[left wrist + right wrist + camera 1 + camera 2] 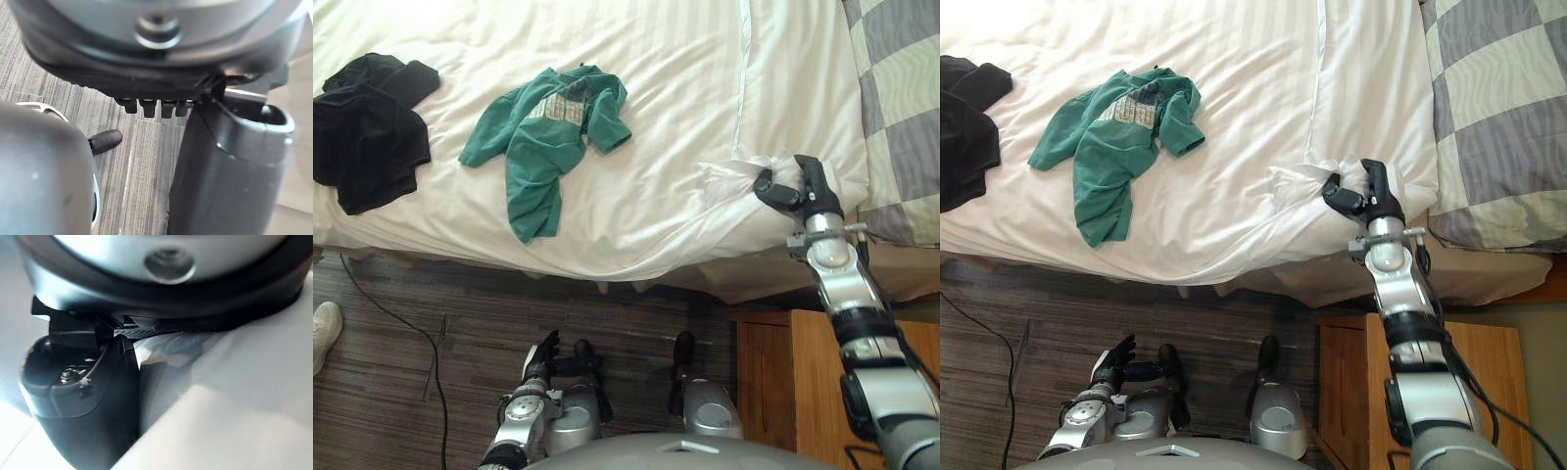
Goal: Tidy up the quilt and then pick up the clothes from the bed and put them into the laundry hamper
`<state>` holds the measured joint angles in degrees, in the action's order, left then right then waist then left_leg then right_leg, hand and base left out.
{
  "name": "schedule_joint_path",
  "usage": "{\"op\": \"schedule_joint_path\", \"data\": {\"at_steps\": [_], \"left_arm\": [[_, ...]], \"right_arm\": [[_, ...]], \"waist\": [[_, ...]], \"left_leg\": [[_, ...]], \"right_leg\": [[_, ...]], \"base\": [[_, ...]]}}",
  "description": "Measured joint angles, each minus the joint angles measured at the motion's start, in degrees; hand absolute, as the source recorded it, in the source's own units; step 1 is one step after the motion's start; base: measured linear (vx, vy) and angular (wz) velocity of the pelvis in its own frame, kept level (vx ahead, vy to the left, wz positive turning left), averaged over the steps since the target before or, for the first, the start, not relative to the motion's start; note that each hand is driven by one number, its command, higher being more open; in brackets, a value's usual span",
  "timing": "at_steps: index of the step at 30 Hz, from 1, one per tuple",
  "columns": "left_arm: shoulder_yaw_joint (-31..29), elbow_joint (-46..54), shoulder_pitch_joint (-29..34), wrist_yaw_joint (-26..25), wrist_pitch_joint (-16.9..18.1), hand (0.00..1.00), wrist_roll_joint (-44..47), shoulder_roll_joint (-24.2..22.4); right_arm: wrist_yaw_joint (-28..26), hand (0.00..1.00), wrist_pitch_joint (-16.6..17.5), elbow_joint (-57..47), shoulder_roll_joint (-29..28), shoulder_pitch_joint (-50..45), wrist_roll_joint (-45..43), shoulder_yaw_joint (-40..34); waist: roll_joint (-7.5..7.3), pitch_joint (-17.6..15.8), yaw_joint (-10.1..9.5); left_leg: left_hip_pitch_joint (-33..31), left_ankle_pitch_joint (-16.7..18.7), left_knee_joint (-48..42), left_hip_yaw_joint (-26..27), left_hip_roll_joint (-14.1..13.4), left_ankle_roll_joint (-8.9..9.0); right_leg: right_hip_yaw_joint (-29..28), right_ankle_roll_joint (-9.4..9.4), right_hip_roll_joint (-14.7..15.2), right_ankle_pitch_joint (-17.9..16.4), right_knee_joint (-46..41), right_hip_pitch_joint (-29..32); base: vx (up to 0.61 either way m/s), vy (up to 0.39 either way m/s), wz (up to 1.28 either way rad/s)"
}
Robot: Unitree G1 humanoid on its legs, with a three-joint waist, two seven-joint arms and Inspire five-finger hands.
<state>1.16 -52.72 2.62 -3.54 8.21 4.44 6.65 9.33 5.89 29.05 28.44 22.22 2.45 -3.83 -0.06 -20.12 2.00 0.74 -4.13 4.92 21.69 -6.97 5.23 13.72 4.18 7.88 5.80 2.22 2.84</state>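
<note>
Far left, a black garment (367, 127) lies crumpled on the white quilt (675, 88), near the edge of the bed (754, 286). To its right, well apart from it, a green shirt (543, 137) lies spread out on the same quilt, one sleeve reaching toward the bed's edge. Below the shirt, the left hand (540, 357) hangs low over the dark plank floor (411, 392), its fingers loose and spread, holding nothing. Further right, the right hand (806, 196) is at the quilt's near corner, with thumb and fingers closed round a bunched fold of the white cloth. A wooden cabinet (783, 382) stands beneath this arm. At far right, a grey-and-pale checked pillow (901, 98) lies just beside the quilt.
</note>
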Motion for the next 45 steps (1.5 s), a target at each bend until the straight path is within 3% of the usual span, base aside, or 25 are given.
{"op": "schedule_joint_path", "data": {"at_steps": [4, 5, 9, 15, 19, 23, 28, 31, 32, 38, 45], "left_arm": [[-1.80, -1.26, -0.05, 0.46, -1.66, 1.00, 0.44, 0.00], [-2.17, -1.95, -0.06, 0.47, -2.10, 1.00, 0.43, 0.00], [-2.73, -4.08, -0.02, 0.53, -2.42, 1.00, 0.24, 0.06], [-5.84, -6.83, 0.19, 1.10, -3.84, 1.00, 0.44, -1.07], [-9.96, -7.73, 1.36, 1.22, -4.54, 1.00, 0.59, -2.76], [-15.60, -7.69, 2.58, 1.07, -4.59, 1.00, 3.05, -5.07], [-19.29, -7.33, 3.68, 1.05, -4.56, 1.00, 4.46, -6.06], [-20.35, -6.85, 4.19, 0.86, -4.53, 1.00, 4.46, -6.49], [-20.72, -6.47, 4.48, 0.87, -4.52, 1.00, 4.45, -6.63], [-20.93, -6.36, 4.67, 0.94, -4.52, 1.00, 4.40, -6.51], [-13.91, -7.23, 4.55, 1.04, -4.52, 1.00, 4.10, -3.75]], "right_arm": [[-0.03, 0.00, 0.79, -7.96, -5.81, -11.54, -3.57, -7.51], [-0.03, 1.00, 0.88, -8.92, -7.86, -14.37, -4.60, -9.33], [-0.02, 1.00, 3.46, -9.87, -14.89, -19.20, -10.22, -13.59], [-0.01, 1.00, 3.56, -4.15, -22.40, -23.19, -20.05, -24.66], [1.17, 1.00, 3.25, 5.12, -24.58, -24.35, -32.99, -36.10], [4.31, 1.00, 3.43, 6.52, -26.08, -29.34, -48.94, -45.84], [7.96, 1.00, 5.11, 5.73, -27.16, -31.37, -53.48, -53.35], [10.10, 1.00, 5.87, -0.24, -27.25, -30.73, -53.46, -55.09], [10.56, 0.00, 6.14, -3.84, -27.25, -30.12, -53.31, -55.15], [10.89, 0.00, 10.22, -19.69, -26.01, -26.09, -50.39, -48.16], [5.90, 0.00, 13.49, -21.85, -25.54, -16.81, -51.25, -32.76]], "waist": [[-1.48, 0.95, 1.57], [-2.06, 1.60, 1.75], [-2.81, 4.01, 2.90], [-2.79, 6.96, 3.34], [-1.66, 9.08, 4.33], [-0.34, 10.77, 4.59], [-1.47, 13.79, 4.58], [-1.67, 14.78, 4.45], [-1.76, 15.10, 4.43], [-1.99, 15.37, 4.39], [-2.51, 15.07, 4.22]], "left_leg": [[1.09, 0.44, -0.04, 1.80, -0.10, 0.51], [1.64, 0.58, -0.04, 2.48, -0.13, 0.61], [2.65, 1.68, -0.06, 4.61, -0.65, 0.87], [4.60, 3.13, -0.06, 8.96, -0.71, 1.02], [6.75, 4.36, -0.03, 11.92, -0.73, 1.36], [8.78, 5.38, 0.10, 14.37, -1.05, 1.91], [8.85, 6.21, 0.23, 14.77, -1.63, 2.14], [8.88, 6.32, 0.24, 14.57, -1.63, 2.09], [8.88, 6.34, 0.24, 14.55, -1.63, 2.09], [8.87, 6.26, 0.22, 13.91, -1.67, 2.07], [7.54, 5.29, -0.01, 10.02, -1.52, 1.62]], "right_leg": [[-1.74, 0.06, -0.17, 0.04, -0.03, 0.01], [-2.53, 0.06, -0.25, 0.04, -0.04, -0.03], [-4.14, 0.07, -0.86, 0.02, -0.01, 0.03], [-7.90, 0.13, -1.08, 0.04, 0.93, 0.09], [-9.93, 0.19, -1.07, 0.07, 0.93, -0.35], [-10.80, 0.23, -1.54, 0.03, 1.03, -1.24], [-10.54, 0.24, -2.08, -0.03, 1.93, -1.76], [-9.96, 0.24, -1.94, -0.02, 1.96, -2.05], [-9.85, 0.24, -1.93, -0.02, 1.96, -2.08], [-9.40, 0.23, -1.94, 0.00, 1.96, -2.35], [-7.48, 0.20, -1.62, 0.02, 1.98, -2.54]], "base": [[0.03, -0.018, -0.21], [0.02, -0.014, -0.36], [0.00, -0.016, -0.24], [-0.02, -0.011, -0.32], [0.02, 0.004, -0.39], [0.01, -0.018, -0.26], [-0.04, -0.046, -0.03], [-0.03, -0.027, 0.07], [-0.04, -0.023, 0.04], [-0.03, -0.027, 0.04], [-0.03, -0.031, 0.19]]}}
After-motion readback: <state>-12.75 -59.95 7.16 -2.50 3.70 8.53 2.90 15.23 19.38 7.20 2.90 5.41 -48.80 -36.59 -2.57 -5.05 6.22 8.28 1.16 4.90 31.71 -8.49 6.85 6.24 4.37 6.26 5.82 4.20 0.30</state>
